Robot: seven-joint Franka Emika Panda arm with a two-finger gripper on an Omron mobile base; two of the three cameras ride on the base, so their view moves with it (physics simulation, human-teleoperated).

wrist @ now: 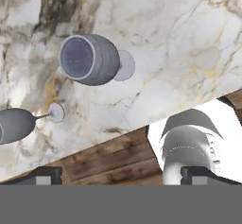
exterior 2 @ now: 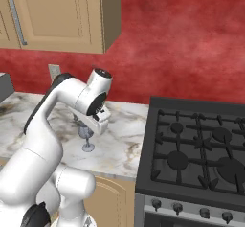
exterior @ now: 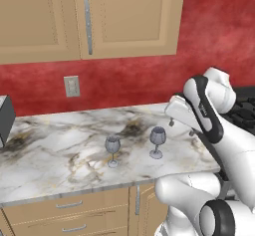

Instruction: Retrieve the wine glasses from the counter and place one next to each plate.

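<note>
Even, bright, flat light all round; the counter (exterior: 60, 150) shows no glare, hardly any shadows, everything sharp edge to edge.

Counter (exterior: 60, 155) is polished veined marble; glasses (exterior: 113, 144) are smooth translucent grey glass; cabinets (exterior: 129, 18) are matt tan wood with metal handles.

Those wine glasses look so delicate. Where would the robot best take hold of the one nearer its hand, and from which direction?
Probably around the rounded bowl of the nearer wine glass, coming down from above. It stands upright on the counter, and the open gripper hangs above and beside it, looking down into the bowl. The stem is thin and offers little to clamp. The other wine glass stands apart, leaving the fingers room.
</note>
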